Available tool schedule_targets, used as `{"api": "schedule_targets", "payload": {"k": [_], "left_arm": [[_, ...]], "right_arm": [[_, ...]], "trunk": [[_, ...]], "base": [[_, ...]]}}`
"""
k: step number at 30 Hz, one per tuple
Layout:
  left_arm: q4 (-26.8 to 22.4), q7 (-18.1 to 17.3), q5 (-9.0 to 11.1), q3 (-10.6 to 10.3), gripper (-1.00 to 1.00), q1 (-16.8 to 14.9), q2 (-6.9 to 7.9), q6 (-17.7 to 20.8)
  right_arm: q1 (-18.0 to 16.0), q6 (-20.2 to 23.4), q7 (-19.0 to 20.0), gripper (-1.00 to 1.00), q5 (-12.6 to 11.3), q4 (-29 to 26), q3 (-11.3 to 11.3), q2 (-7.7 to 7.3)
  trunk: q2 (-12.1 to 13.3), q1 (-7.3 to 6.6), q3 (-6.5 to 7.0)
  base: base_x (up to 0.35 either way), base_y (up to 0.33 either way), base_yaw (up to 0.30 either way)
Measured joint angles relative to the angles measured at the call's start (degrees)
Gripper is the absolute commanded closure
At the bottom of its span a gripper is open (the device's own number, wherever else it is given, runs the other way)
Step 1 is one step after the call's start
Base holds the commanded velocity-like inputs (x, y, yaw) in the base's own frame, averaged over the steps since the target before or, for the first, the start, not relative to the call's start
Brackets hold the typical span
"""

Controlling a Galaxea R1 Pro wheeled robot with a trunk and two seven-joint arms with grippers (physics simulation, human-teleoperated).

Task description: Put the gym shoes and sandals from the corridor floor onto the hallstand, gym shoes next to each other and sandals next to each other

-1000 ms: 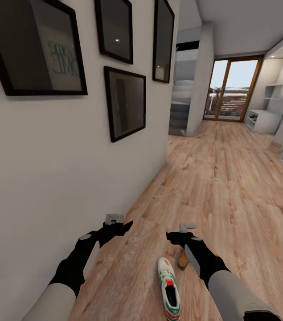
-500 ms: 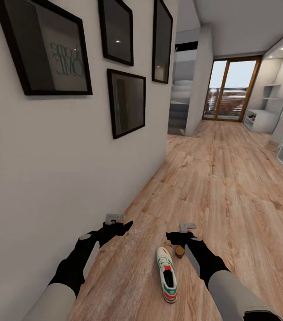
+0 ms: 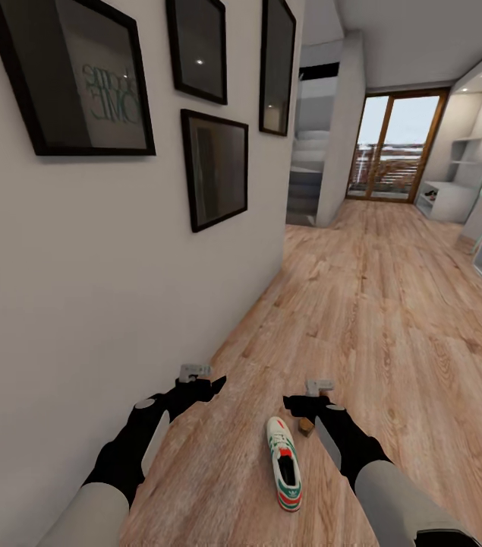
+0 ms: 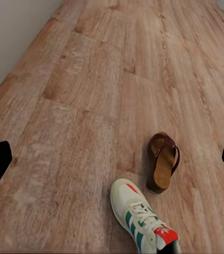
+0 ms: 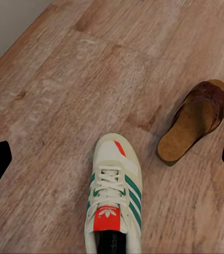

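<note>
One gym shoe [image 3: 284, 463] beside sandal [image 3: 306, 428], wall [image 3: 81, 304] left, open corridor floor [image 3: 392, 319] right, both end effectors spread.

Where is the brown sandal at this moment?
In the head view the brown sandal lies on the wood floor, partly hidden behind the right gripper, just right of the white gym shoe, not touching it.
</note>
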Motion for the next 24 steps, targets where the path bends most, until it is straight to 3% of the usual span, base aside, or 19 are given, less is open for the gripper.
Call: {"api": "schedule_targets", "payload": {"k": [20,24], "left_arm": [[0.07,0.0,0.0,0.0,-1.0,0.0,0.0,-0.03],[0.06,0.0,0.0,0.0,-1.0,0.0,0.0,-0.05]], "right_arm": [[-0.01,-0.28,-0.03,-1.0,0.27,0.21,0.07,0.0],[-0.01,-5.22,-0.02,-1.0,0.36,2.38,0.14,0.08]], "trunk": [[-0.27,0.52,-6.27],[-0.32,0.62,-7.53]], "base": [[0.0,0.0,0.015],[0.0,0.0,0.105]]}}
